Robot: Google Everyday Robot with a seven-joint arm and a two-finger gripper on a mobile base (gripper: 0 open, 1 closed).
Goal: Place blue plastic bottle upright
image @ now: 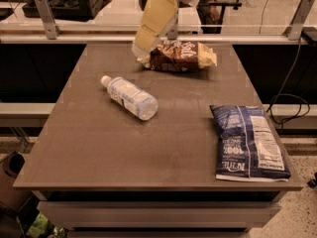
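The blue plastic bottle [131,98] lies on its side on the brown table [148,152], left of centre. Its white cap [105,80] points to the far left. It is clear, ribbed and pale bluish, with a light label band. My gripper [140,50] is cream-coloured and hangs down from the top of the view. It is above the far part of the table, behind and slightly right of the bottle, apart from it. Its tip is next to the left end of the brown snack bag. It holds nothing that I can see.
A brown snack bag [181,56] lies at the far middle of the table. A flat dark-blue snack bag [247,142] lies at the near right edge. A rail with metal posts [45,16] runs behind the table. A cable [292,100] hangs at the right.
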